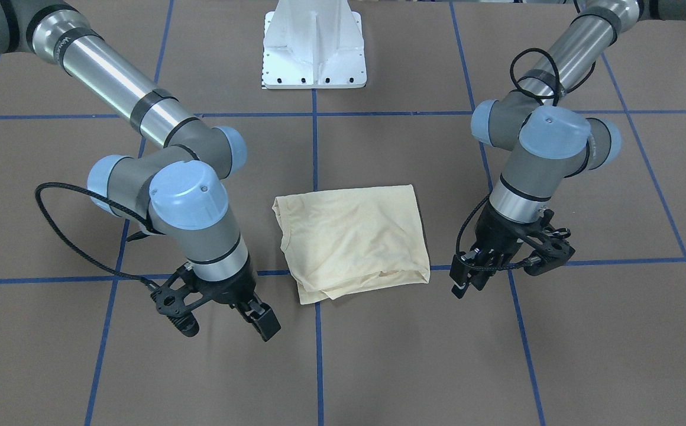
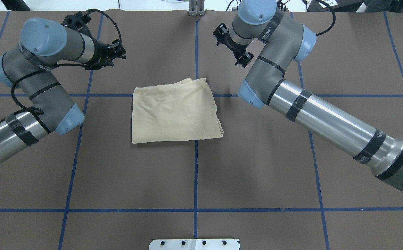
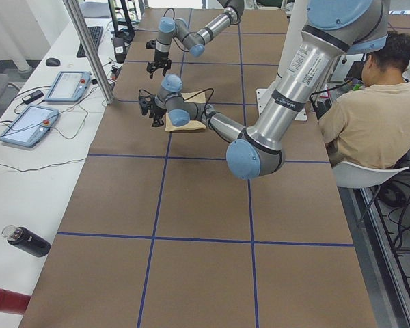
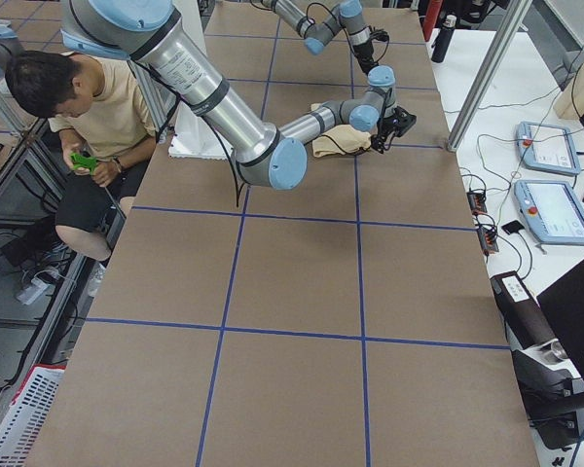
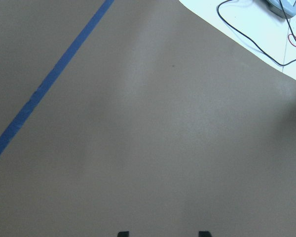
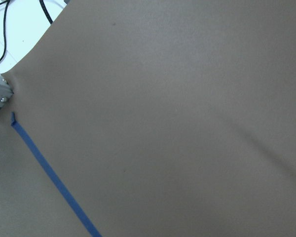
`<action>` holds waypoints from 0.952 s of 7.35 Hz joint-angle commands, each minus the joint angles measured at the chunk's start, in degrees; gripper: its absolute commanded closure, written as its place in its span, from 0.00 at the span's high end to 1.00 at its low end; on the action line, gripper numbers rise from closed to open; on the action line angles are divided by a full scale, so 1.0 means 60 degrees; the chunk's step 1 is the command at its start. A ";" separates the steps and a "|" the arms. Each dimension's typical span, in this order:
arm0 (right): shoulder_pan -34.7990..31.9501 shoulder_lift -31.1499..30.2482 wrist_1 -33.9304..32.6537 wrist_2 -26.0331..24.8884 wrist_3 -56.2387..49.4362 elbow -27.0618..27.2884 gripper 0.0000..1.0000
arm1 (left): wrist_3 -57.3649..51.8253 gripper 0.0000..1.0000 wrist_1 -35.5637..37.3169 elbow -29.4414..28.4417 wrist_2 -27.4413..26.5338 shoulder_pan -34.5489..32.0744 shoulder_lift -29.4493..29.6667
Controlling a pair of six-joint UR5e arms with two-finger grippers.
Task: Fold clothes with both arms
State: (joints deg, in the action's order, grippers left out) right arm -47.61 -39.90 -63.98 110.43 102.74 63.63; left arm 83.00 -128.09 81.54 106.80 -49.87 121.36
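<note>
The pale cream-yellow T-shirt (image 1: 352, 239) lies folded into a rough rectangle on the brown table, plain side up, its print hidden. It also shows in the overhead view (image 2: 175, 111) and both side views (image 3: 188, 119) (image 4: 336, 141). My left gripper (image 1: 500, 278) (image 2: 118, 55) hovers beside the shirt's far corner on my left, open and empty. Its fingertips (image 5: 123, 233) show apart over bare table. My right gripper (image 1: 227, 325) (image 2: 230, 47) is open and empty beyond the shirt's far right corner. Neither gripper touches the cloth.
The white pedestal base (image 1: 313, 53) (image 2: 194, 244) stands at the table's near edge. Blue tape lines (image 2: 196, 156) grid the brown surface. A seated person (image 3: 369, 116) is beside the base. Control tablets (image 3: 48, 102) and a metal post (image 3: 89, 55) stand on the far side.
</note>
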 commanded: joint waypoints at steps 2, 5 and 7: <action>-0.1945 -0.2395 -0.0291 0.2182 -0.4712 0.1316 1.00 | -0.4282 0.58 0.0079 0.1451 0.1208 -0.1015 -0.1544; -0.4667 -0.4533 -0.1636 0.3404 -1.1927 0.1858 1.00 | -0.9242 0.62 0.0123 0.1821 0.3578 -0.3515 -0.3418; -0.6164 -0.5679 -0.2909 0.3551 -1.5335 0.2138 1.00 | -1.2470 0.99 0.0894 0.1399 0.4565 -0.5114 -0.4111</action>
State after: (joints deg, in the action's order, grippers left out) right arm -78.71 -69.61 -76.47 130.74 24.47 75.60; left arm 20.70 -125.70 91.52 130.65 -74.57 99.35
